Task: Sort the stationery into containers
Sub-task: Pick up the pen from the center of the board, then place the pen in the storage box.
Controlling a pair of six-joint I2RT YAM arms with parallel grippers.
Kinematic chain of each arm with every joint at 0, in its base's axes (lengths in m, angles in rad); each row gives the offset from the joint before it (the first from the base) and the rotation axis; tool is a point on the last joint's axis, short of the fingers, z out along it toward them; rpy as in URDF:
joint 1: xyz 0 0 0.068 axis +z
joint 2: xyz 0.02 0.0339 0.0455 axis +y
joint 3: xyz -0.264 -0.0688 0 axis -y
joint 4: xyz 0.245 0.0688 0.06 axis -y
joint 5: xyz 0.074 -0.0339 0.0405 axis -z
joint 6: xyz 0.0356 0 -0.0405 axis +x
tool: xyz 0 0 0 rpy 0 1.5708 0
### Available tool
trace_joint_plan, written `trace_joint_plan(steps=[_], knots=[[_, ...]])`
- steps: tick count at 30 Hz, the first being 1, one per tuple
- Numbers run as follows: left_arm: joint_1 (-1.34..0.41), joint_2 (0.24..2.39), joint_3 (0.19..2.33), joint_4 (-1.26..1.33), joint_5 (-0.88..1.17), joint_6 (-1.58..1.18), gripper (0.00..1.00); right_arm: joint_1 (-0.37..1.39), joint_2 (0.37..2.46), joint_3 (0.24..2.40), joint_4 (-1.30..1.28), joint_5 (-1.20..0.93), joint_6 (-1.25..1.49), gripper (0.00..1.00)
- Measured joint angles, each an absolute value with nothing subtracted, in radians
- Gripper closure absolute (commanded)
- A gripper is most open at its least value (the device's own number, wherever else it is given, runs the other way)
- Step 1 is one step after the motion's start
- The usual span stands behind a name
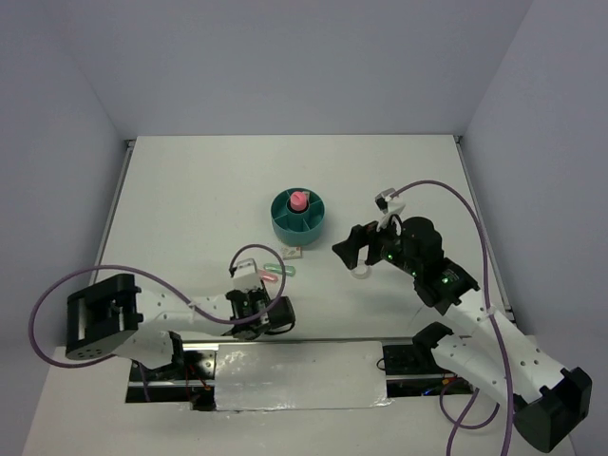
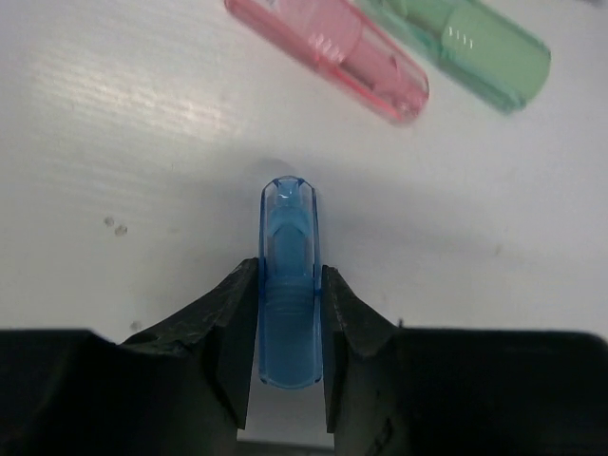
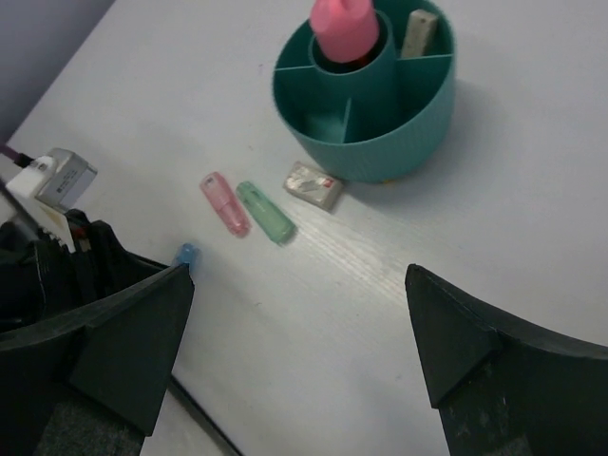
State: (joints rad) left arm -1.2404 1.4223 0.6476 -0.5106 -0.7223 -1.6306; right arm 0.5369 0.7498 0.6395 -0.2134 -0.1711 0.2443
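- One round teal organiser, with one central cup.
- One pink tube, standing in that cup.
- Three capsule-shaped pieces, all at about 7 o'clock from the organiser in the top view: one pink capsule piece, one green capsule piece and one blue capsule piece.
- Two erasers: one beige eraser in a ring compartment, and one wrapped eraser at 6 o'clock from the organiser.
- Two grippers: one left gripper and one right gripper.
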Motion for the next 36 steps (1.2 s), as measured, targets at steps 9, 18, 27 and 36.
trace_joint_plan(steps=[9,18,27,36], knots=[[-1.320,1.087,0.350,-0.179,-0.733,-1.341,1.00,0.803,0.843,0.476,0.072,-0.198,0.473,0.08],[-1.338,0.788,0.182,0.196,-0.743,-0.951,1.00,1.073,1.111,0.461,0.239,0.063,0.734,0.22],[-1.368,0.765,0.170,0.372,-0.724,-0.745,1.00,1.133,1.279,0.548,0.285,0.199,0.829,0.29],[-1.372,0.771,0.150,0.424,-0.731,-0.701,0.94,1.143,1.324,0.603,0.305,0.202,0.845,0.55]])
